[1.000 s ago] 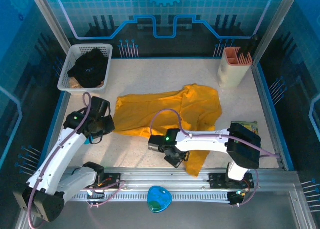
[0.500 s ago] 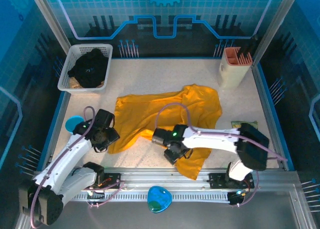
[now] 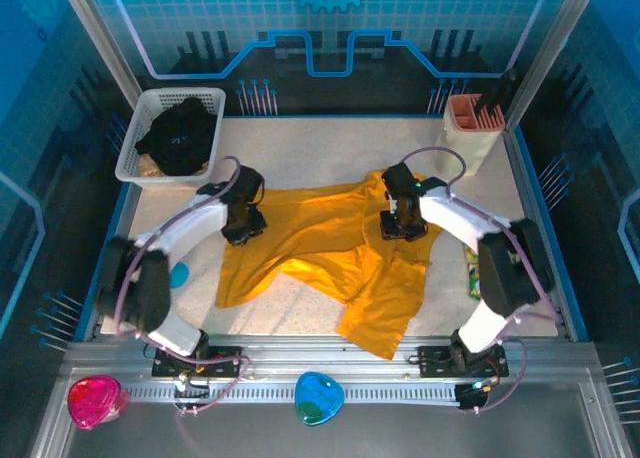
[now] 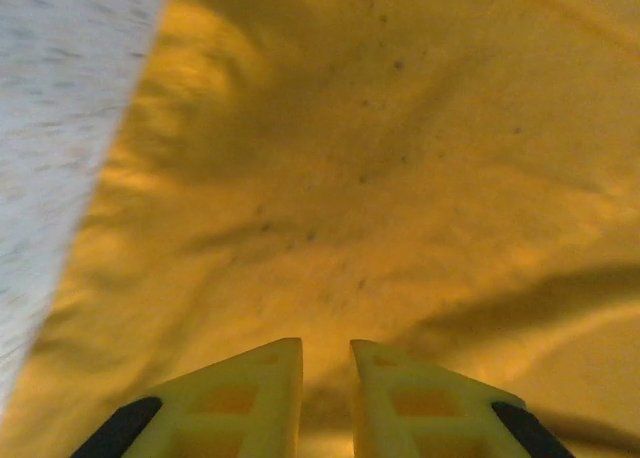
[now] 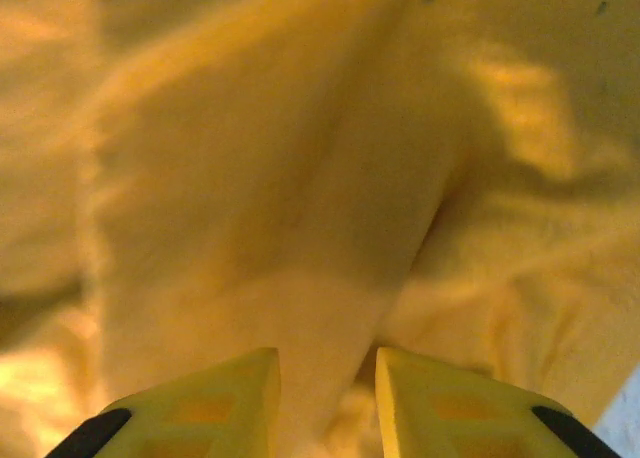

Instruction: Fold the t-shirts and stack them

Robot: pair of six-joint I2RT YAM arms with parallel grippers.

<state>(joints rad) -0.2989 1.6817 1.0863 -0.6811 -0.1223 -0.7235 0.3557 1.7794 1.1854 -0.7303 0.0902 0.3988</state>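
The golden-yellow t-shirt lies spread and rumpled across the middle of the table, one flap reaching the front edge. My left gripper hangs over its far left corner; in the left wrist view its fingers stand close together, above the yellow cloth. At the shirt's far right part, my right gripper has a raised fold of cloth running between its fingers. The black t-shirt lies bunched in the white mesh basket.
A beige holder stands at the back right corner. A blue disc peeks out by the left arm, and a green packet lies by the right arm. A blue heart shape and a pink one rest by the front rail.
Both grippers have moved from the shirt's near edge to its far side. The shirt's near part now lies spread toward the front. A pink shape has appeared at the front left.
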